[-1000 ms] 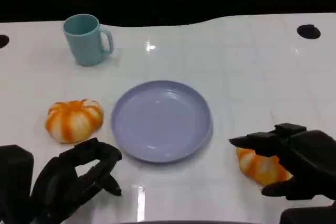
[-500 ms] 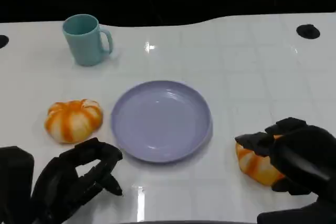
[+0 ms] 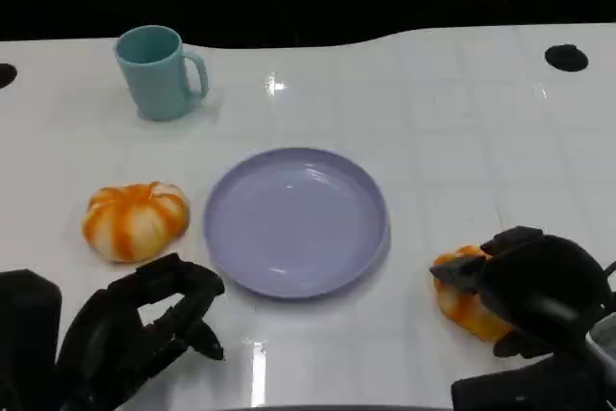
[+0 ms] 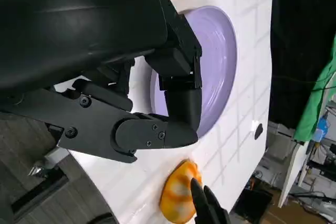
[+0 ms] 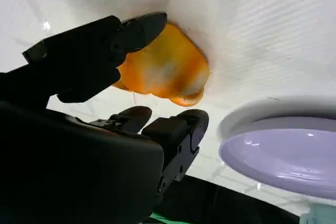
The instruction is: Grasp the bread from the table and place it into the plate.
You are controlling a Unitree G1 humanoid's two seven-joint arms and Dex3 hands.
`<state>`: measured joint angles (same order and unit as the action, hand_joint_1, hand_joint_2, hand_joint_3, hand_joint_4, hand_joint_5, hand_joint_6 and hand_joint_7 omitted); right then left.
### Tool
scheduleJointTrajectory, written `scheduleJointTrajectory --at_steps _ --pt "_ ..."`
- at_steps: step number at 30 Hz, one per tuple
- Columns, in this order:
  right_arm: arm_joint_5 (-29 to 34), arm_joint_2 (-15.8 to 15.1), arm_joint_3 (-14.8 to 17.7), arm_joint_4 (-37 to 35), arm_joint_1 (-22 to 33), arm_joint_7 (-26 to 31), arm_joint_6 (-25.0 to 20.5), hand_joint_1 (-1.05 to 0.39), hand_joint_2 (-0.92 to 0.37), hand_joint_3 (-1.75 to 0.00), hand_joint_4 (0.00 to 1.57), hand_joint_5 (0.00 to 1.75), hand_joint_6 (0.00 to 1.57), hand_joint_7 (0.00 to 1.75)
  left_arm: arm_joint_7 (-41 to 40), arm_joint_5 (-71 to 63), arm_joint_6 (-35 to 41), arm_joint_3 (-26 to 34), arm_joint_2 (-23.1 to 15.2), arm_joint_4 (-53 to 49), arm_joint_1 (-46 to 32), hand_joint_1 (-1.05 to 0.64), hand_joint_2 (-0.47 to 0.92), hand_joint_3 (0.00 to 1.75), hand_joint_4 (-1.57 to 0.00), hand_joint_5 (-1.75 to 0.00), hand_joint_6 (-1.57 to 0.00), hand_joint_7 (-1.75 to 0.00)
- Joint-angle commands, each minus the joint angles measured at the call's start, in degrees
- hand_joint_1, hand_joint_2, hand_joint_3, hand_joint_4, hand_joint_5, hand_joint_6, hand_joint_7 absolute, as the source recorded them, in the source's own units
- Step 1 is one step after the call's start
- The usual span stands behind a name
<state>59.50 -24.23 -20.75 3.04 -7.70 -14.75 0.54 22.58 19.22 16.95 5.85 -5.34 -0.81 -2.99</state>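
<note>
An orange-and-white bread lies on the white table to the right of the lavender plate. My right hand is down over it. In the right wrist view one finger reaches over one side of the bread while others are still apart from the opposite edge, so the hand does not grip it yet. A second, similar bread sits left of the plate. My left hand rests near the front edge with fingers curled in, holding nothing. The left wrist view shows the plate beyond that hand.
A teal mug stands at the back left. Black round holes mark the table's far right and far left edges. Open white table lies behind the plate and between plate and mug.
My right hand has come down onto the right-hand bread and its fingers are still open around it. The left hand, plate, mug and other bread have not moved.
</note>
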Motion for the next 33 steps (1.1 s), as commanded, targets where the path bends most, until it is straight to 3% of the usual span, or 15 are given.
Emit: scheduleJointTrajectory --at_steps 1,8,20,24,26,27,28,30,31,32,33 --pt "-0.19 0.34 -0.82 -2.34 -1.6 0.92 -1.63 -0.44 -0.78 -0.01 0.27 0.17 0.43 0.0 -0.35 -0.1 -0.41 0.22 -0.61 0.13 -0.42 -0.5 0.92 0.31 -0.66 -1.61 -0.72 -1.17" --pt "-0.47 1.19 -2.49 -7.14 -4.71 1.78 -3.4 -0.44 -0.8 -0.01 0.26 0.14 0.39 0.0 -0.7 -0.26 -0.19 0.14 -0.56 0.65 -0.63 -0.5 0.92 0.31 -0.66 -1.6 -0.72 -1.16" --pt "-6.94 3.73 -3.57 -17.65 -12.34 -2.54 -6.46 -0.44 -0.85 -0.01 0.26 0.11 0.37 0.01 -0.77 -0.59 -0.68 -0.28 -0.62 1.16 -0.91 -0.52 0.92 0.32 -0.68 -1.59 -0.73 -1.15" --pt "-9.25 4.8 -3.55 -22.44 -14.54 1.19 -5.31 -0.42 -0.86 -0.01 0.39 0.15 0.42 0.03 -0.71 -0.36 -0.53 -0.21 -0.61 1.31 -0.99 -0.53 0.92 0.32 -0.68 -1.59 -0.73 -1.15" --pt "-10.09 5.24 -3.35 -24.88 -15.2 5.94 -3.57 -0.36 -0.88 -0.01 0.64 0.2 0.6 0.06 -0.67 -0.19 -0.54 -0.1 -0.55 1.33 -1.03 -0.53 0.92 0.31 -0.68 -1.59 -0.73 -1.15" --pt "-10.96 5.72 -2.85 -26.73 -15.46 9.9 -1.87 -0.29 -0.89 -0.01 0.78 0.34 0.74 0.09 -0.73 -0.11 -0.48 -0.04 -0.49 1.36 -1.04 -0.53 0.92 0.31 -0.68 -1.59 -0.73 -1.15" --pt "-11.7 6.02 -2.57 -28.21 -15.71 12.78 -0.56 -0.2 -0.89 0.0 0.83 0.81 0.94 0.12 -0.78 -0.06 -0.42 -0.01 -0.44 1.4 -1.05 -0.53 0.92 0.31 -0.68 -1.59 -0.73 -1.14" --pt "-12.28 5.76 -2.76 -32.74 -16.79 20.38 4.33 -0.12 -0.9 -0.01 0.89 1.23 1.13 0.18 -0.95 -0.23 -0.43 -0.07 -0.41 1.51 -1.09 -0.53 0.92 0.32 -0.68 -1.59 -0.73 -1.14" --pt "-12.34 5.49 -3.06 -34.77 -17.43 23.12 6.33 -0.09 -0.91 -0.02 0.89 1.51 1.21 0.3 -1.02 -0.23 -0.38 -0.08 -0.37 1.59 -1.12 -0.53 0.92 0.32 -0.69 -1.59 -0.73 -1.14" --pt "-12.36 5.24 -3.32 -36.51 -18.06 25.27 7.98 -0.08 -0.91 -0.04 0.89 1.63 1.16 0.51 -1.0 -0.19 -0.35 -0.08 -0.34 1.67 -1.14 -0.53 0.92 0.32 -0.69 -1.59 -0.73 -1.14" --pt "-12.29 5.07 -3.49 -37.83 -18.6 27.09 9.13 -0.08 -0.9 -0.12 0.9 1.69 1.06 0.84 -0.95 -0.14 -0.33 -0.09 -0.32 1.69 -1.13 -0.53 0.92 0.33 -0.69 -1.59 -0.73 -1.14"
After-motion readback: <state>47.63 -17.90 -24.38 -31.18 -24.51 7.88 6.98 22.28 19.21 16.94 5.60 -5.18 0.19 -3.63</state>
